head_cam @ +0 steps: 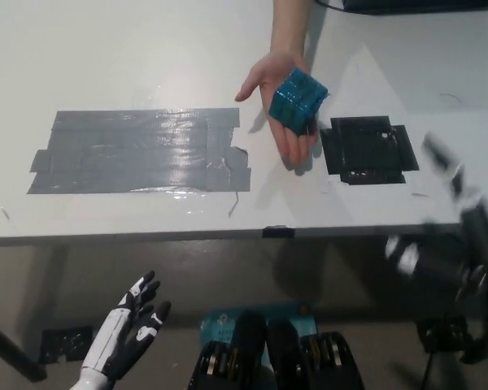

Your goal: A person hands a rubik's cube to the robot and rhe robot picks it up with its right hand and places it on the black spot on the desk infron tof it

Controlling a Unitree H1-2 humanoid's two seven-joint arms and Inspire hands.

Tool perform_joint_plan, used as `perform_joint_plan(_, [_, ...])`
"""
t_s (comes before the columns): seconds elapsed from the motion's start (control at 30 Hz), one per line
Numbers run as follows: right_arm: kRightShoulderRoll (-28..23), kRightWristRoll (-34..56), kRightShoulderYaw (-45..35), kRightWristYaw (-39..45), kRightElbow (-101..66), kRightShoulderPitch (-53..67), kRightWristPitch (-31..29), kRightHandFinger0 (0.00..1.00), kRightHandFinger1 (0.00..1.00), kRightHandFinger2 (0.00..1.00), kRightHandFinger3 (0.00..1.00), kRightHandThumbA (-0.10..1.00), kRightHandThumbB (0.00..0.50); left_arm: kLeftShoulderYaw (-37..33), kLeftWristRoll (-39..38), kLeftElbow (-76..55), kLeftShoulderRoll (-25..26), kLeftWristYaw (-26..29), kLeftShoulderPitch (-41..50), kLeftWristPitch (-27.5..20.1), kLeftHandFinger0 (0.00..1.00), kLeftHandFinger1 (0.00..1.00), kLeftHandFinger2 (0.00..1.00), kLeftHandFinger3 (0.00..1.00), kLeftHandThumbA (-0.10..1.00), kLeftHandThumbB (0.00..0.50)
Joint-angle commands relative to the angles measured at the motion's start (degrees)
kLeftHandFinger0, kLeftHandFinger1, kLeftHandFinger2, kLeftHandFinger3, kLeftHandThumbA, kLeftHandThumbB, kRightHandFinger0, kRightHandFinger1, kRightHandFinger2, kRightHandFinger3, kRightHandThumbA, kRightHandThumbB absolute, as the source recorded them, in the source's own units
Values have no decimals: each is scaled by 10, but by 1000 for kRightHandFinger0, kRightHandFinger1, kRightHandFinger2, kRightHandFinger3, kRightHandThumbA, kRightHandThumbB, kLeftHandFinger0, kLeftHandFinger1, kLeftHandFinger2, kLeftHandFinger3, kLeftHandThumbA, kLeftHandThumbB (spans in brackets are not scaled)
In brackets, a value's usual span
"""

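Observation:
A blue-green Rubik's cube (297, 100) lies on a person's open palm (281, 101), held over the white desk (146, 65) from the far side. Just right of it, the black tape spot (366, 150) sits on the desk with nothing on it. My black right hand (455, 195) is blurred at the right edge, near the desk's front right, a good way right and below the cube; its fingers look spread and it holds nothing. My white left hand (134, 325) rests open at the lower left, below the desk edge.
A large patch of grey tape (138, 150) covers the desk's left middle. The desk's front edge (228, 236) runs across the picture. A dark object (415, 5) lies at the far right corner.

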Motion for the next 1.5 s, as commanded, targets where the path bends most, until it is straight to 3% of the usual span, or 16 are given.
perform_joint_plan(0.0, [-66, 42, -16, 90, -32, -183, 150, 1000, 1000, 1000, 1000, 837, 349, -3, 3, -22, 7, -14, -14, -12, 994, 1000, 1000, 1000, 782, 168])
perform_joint_plan(0.1, [-89, 65, 3, 135, 61, -274, 195, 1000, 1000, 1000, 1000, 829, 412, -2, 5, -25, 10, -15, -17, -10, 999, 1000, 1000, 1000, 787, 169])
perform_joint_plan(0.2, [-93, 55, 24, 157, 127, -326, 225, 1000, 1000, 1000, 1000, 849, 425, -3, 5, -24, 10, -16, -22, -6, 1000, 1000, 1000, 1000, 790, 176])
perform_joint_plan(0.43, [-78, 29, 78, 190, 324, -429, 228, 1000, 1000, 1000, 1000, 885, 467, -4, 4, -28, 12, -20, -30, -1, 999, 1000, 1000, 1000, 790, 169])
perform_joint_plan(0.53, [-69, 30, 86, 203, 384, -456, 228, 1000, 1000, 1000, 1000, 872, 444, -3, 6, -29, 12, -21, -32, 2, 1000, 1000, 1000, 1000, 793, 164])
perform_joint_plan(0.6, [-56, 42, 86, 209, 440, -476, 228, 1000, 1000, 1000, 1000, 845, 460, -2, 5, -29, 12, -21, -33, 0, 1000, 1000, 1000, 1000, 791, 161])
perform_joint_plan(0.7, [-49, 29, 100, 213, 494, -497, 228, 1000, 1000, 1000, 1000, 888, 498, -2, 3, -25, 12, -23, -33, -4, 1000, 1000, 1000, 1000, 791, 169])
perform_joint_plan(0.73, [-45, 29, 103, 218, 514, -503, 228, 1000, 1000, 1000, 1000, 869, 466, -2, 3, -24, 12, -24, -33, -4, 1000, 1000, 1000, 1000, 794, 172])
perform_joint_plan(0.8, [-37, 29, 103, 223, 542, -511, 228, 1000, 1000, 1000, 1000, 859, 454, -3, 6, -24, 13, -25, -34, -2, 1000, 1000, 1000, 1000, 805, 181])
perform_joint_plan(1.13, [-16, 13, 115, 232, 638, -543, 228, 1000, 1000, 1000, 1000, 893, 461, -1, 14, -28, 13, -25, -38, -2, 995, 1000, 1000, 1000, 803, 171])
perform_joint_plan(1.33, [-23, 4, 139, 243, 644, -545, 225, 1000, 1000, 1000, 1000, 994, 489, -2, 16, -31, 13, -27, -42, 0, 995, 1000, 1000, 1000, 803, 170])
perform_joint_plan(1.43, [-22, -6, 143, 235, 649, -547, 228, 1000, 1000, 1000, 1000, 975, 485, -1, 14, -30, 12, -26, -44, -2, 996, 1000, 1000, 1000, 792, 169])
perform_joint_plan(1.47, [-22, -14, 146, 225, 651, -548, 228, 1000, 1000, 1000, 1000, 918, 469, -1, 14, -29, 11, -26, -46, -3, 993, 1000, 1000, 1000, 784, 172])
